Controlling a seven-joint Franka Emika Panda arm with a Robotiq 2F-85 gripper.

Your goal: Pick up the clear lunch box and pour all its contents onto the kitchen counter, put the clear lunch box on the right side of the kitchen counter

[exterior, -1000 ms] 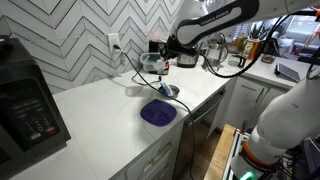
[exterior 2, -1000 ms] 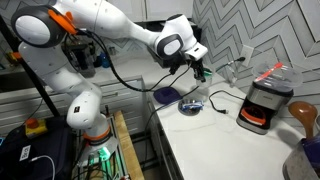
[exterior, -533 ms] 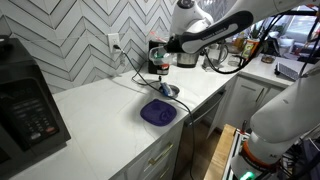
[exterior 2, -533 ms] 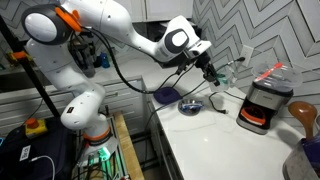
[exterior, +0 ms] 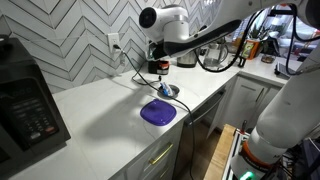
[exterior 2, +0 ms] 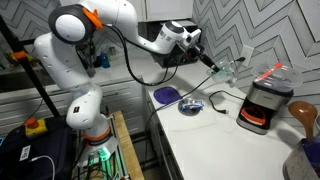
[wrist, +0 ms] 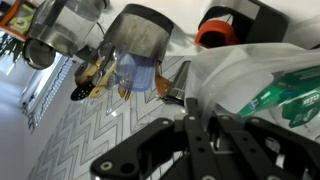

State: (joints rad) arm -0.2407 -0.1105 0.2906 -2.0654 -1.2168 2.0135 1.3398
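Observation:
My gripper [exterior 2: 207,62] is shut on the rim of the clear lunch box [exterior 2: 226,70] and holds it tilted in the air above the white kitchen counter [exterior 2: 215,140], near the herringbone wall. In the wrist view my gripper [wrist: 190,112] pinches the see-through box wall [wrist: 235,65], and a green piece of its contents [wrist: 290,95] shows through the plastic. In an exterior view the box [exterior: 153,67] hangs under the gripper [exterior: 158,60] over the counter [exterior: 100,115]. I see no bits lying on the counter.
A square purple lid [exterior: 158,113] and a small bowl [exterior: 168,91] sit near the counter's front edge, also seen as lid [exterior 2: 167,95] and bowl [exterior 2: 192,105]. A black and red appliance [exterior 2: 262,102] stands beyond. A black cable [exterior 2: 222,98] crosses the counter.
The arm has swung toward the back wall with the clear lunch box in the gripper, and the wrist has turned so the box tilts more.

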